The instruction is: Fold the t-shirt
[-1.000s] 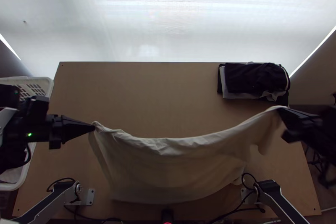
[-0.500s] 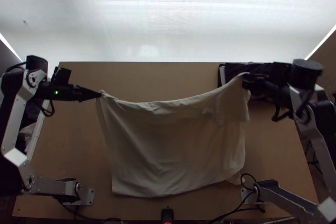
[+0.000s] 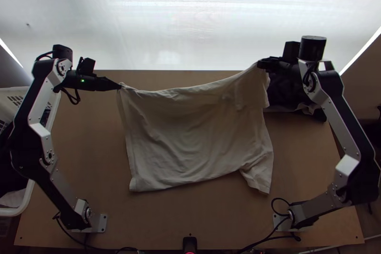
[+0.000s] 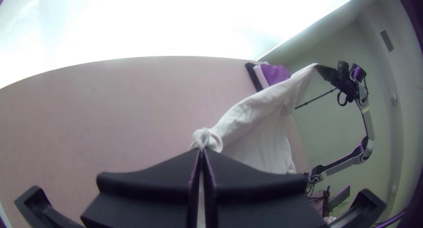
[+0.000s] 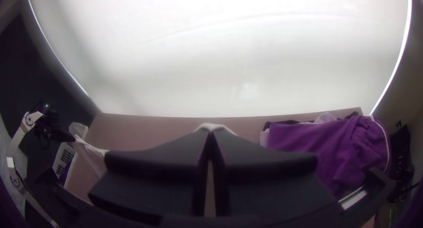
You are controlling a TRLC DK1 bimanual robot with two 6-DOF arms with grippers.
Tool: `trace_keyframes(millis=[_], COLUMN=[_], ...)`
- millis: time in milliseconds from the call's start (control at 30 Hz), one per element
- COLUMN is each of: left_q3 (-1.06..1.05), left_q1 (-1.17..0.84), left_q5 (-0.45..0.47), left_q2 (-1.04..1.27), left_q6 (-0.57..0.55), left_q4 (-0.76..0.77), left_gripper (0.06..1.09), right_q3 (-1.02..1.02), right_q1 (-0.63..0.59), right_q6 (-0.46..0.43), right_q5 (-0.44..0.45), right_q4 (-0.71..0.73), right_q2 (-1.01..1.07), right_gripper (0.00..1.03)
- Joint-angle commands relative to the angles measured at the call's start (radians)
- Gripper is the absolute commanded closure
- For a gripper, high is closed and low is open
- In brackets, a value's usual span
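The cream t-shirt (image 3: 195, 135) hangs stretched between both grippers in the top view, its upper edge sagging slightly and its lower part towards the table's near edge. My left gripper (image 3: 119, 87) holds one upper corner, and my right gripper (image 3: 263, 65) holds the other, higher up the picture. In the left wrist view the left gripper (image 4: 201, 151) is shut on a bunched bit of the t-shirt (image 4: 260, 122). The right gripper (image 5: 211, 133) pinches a small fold of the t-shirt (image 5: 213, 126) in the right wrist view.
A pile of dark and light clothes (image 3: 285, 93) lies at the table's far right, partly behind the right gripper. A white basket (image 3: 28, 197) with cloth in it stands at the left edge. Brown tabletop (image 3: 85, 149) shows around the t-shirt.
Both grippers have moved up the picture with the t-shirt, the right one also leftward. The t-shirt's lower edge has been drawn away from the near edge, and a lower right part now lies on the table.
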Motion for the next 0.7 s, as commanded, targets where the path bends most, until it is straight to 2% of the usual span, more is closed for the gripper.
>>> trace_keyframes(millis=[0, 167, 233, 267, 300, 333, 367, 400, 567, 667], left_q3=[0.070, 0.065, 0.065, 0.065, 0.065, 0.064, 0.062, 0.062, 0.053, 0.062], left_q1=[0.001, 0.001, 0.001, 0.001, 0.001, 0.006, 0.008, 0.011, 0.014, -0.008], left_q5=[-0.038, -0.041, -0.069, -0.069, -0.071, -0.069, -0.069, -0.069, -0.074, -0.074], left_q2=[0.118, 0.130, 0.133, 0.136, 0.136, 0.136, 0.135, 0.132, 0.035, -0.029], left_q6=[-0.021, -0.021, -0.022, -0.027, -0.027, -0.028, -0.028, -0.028, -0.025, 0.031], left_q4=[0.031, 0.031, 0.036, 0.040, 0.040, 0.040, 0.040, 0.040, 0.007, -0.128], left_gripper=[1.05, 1.05, 1.05, 1.02, 0.87, 0.54, 0.15, 0.10, 0.10, 0.10], right_q3=[0.093, 0.082, 0.077, 0.079, 0.081, 0.081, 0.079, 0.077, 0.056, 0.077], right_q1=[0.001, 0.017, 0.019, 0.019, 0.020, 0.020, 0.019, 0.017, -0.024, -0.070], right_q6=[-0.002, -0.002, -0.002, 0.001, 0.004, 0.004, 0.004, 0.006, 0.044, 0.067], right_q5=[0.001, 0.001, 0.001, 0.001, 0.001, 0.003, 0.004, 0.004, 0.004, 0.001], right_q4=[0.020, 0.020, 0.020, 0.020, 0.020, 0.020, 0.020, 0.019, -0.015, -0.190], right_q2=[0.120, 0.122, 0.119, 0.119, 0.120, 0.120, 0.119, 0.113, 0.012, -0.038], right_gripper=[1.00, 1.00, 0.99, 0.92, 0.67, 0.27, 0.01, 0.04, 0.04, 0.04])
